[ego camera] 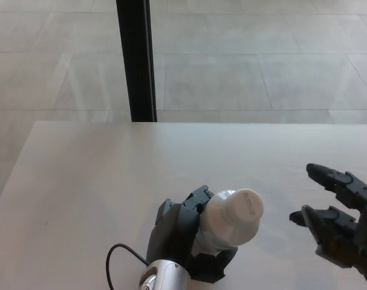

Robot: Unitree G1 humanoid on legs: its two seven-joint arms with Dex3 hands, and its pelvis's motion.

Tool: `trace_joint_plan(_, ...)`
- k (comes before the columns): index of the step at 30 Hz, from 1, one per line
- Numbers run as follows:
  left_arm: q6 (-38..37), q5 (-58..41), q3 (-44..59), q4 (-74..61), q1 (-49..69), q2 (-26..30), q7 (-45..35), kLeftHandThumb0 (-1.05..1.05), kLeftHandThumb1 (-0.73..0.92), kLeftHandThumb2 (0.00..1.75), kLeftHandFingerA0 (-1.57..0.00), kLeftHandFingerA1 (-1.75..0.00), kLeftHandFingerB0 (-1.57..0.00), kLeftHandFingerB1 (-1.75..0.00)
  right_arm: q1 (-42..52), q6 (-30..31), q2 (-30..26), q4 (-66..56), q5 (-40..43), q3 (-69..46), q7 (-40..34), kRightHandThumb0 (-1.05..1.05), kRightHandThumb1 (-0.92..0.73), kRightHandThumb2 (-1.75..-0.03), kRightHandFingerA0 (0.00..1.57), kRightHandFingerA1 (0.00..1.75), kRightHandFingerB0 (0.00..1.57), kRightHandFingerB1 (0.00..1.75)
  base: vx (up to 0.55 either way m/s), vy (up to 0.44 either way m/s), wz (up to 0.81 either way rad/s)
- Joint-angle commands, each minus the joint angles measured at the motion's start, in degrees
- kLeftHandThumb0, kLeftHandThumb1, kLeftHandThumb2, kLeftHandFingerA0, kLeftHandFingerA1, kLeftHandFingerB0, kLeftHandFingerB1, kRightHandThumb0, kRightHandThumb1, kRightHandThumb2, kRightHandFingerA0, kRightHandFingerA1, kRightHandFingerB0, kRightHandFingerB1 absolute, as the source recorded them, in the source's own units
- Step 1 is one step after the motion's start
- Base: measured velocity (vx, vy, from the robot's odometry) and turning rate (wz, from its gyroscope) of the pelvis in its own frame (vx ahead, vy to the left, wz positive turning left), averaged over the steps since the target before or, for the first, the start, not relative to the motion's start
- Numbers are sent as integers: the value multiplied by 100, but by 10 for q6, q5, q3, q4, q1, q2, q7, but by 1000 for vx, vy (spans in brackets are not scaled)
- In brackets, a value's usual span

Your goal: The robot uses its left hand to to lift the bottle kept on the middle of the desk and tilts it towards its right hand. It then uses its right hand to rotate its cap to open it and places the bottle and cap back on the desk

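Bottle sits clamped in the left hand, held up off the desk near its front edge and tipped so the white cap points up and toward the right hand. The black fingers wrap round the bottle's body from the far side and from below, so only the shoulder and cap show clearly; the lower part of the bottle is hidden behind the hand. The cap is on.

Off to the right, the right hand is spread open and holds nothing, its thick fingers apart and reaching toward the bottle. It is near the cap but clear of it, with bare desk showing between them. Its wrist runs out of the picture at the lower right corner.

Below the left hand, a silvery wrist piece and a thin black cable looping over the desk are cut off by the bottom edge. Beyond the desk's far edge, a dark post stands on the pale tiled floor.
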Motion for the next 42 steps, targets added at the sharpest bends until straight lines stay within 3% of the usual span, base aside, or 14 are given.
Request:
trace_joint_plan(1,53,14,7,11,4,6,-4,2,60,108,-77,-175,-69,-149,-16,-25,-17,-11,-24,26,23,-52,-56,-58,66,86,36,34,0,0,0)
trace_joint_plan(7,49,26,-1,16,10,14,2,3,61,110,-72,-174,-71,-127,-48,-40,-21,-25,-24,42,35,-56,-43,-78,72,88,29,47,0,0,0)
trace_joint_plan(8,54,26,0,13,10,14,1,7,59,112,-104,-139,-82,-109,-50,-34,-23,-33,-27,45,35,-51,-55,-56,70,89,35,36,0,0,0)
trace_joint_plan(10,58,29,-1,13,9,13,3,0,66,97,-77,-147,-61,-84,-53,-34,-31,-39,-40,52,37,-53,-53,-56,64,91,30,37,0,0,0)
trace_joint_plan(11,64,33,-2,12,8,12,4,1,59,116,-91,-102,-57,-76,-53,-31,-35,-44,-43,55,40,-54,-52,-56,63,91,29,37,0,0,0)
trace_joint_plan(16,84,38,0,14,-3,11,-4,4,68,91,-71,-115,-51,-69,-70,-25,-52,-51,-74,73,41,-58,-40,-76,63,88,22,47,0,0,0)
trace_joint_plan(18,78,37,0,17,-1,10,-2,2,58,116,-88,-101,-66,-83,-69,-19,-58,-59,-81,78,41,-59,-38,-76,63,89,20,47,0,0,0)
trace_joint_plan(19,77,38,0,18,-1,10,0,2,65,99,-69,-161,-65,-98,-68,-19,-61,-62,-84,81,43,-58,-38,-76,63,89,20,47,0,0,0)
trace_joint_plan(26,40,33,1,16,4,27,-6,3,66,87,-73,-173,-68,-123,-50,11,-87,-98,-95,101,65,-60,-38,-73,60,86,20,45,0,0,0)
trace_joint_plan(27,35,38,-3,19,5,31,0,1,67,85,-72,-141,-64,-91,-46,17,-100,-103,-97,107,78,-60,-38,-73,60,87,19,45,0,0,0)
trace_joint_plan(31,37,32,1,19,8,26,2,-3,71,81,-74,-162,-69,-130,-47,17,-125,-102,-104,116,98,-55,-35,-72,62,88,18,44,0,0,0)
trace_joint_plan(33,40,39,-2,23,2,28,2,-5,73,74,-74,-136,-65,-93,-51,25,-132,-101,-104,117,103,-55,-35,-71,64,88,18,44,0,0,0)
trace_joint_plan(37,25,35,-2,25,4,33,1,-4,73,79,-71,-143,-64,-104,-53,37,-140,-99,-112,119,108,-57,-34,-72,65,89,19,45,0,0,0)
trace_joint_plan(42,42,47,-8,17,4,30,3,0,71,83,-60,-90,-49,-69,-52,44,-137,-96,-112,117,108,-51,-47,-55,78,92,37,36,0,0,0)
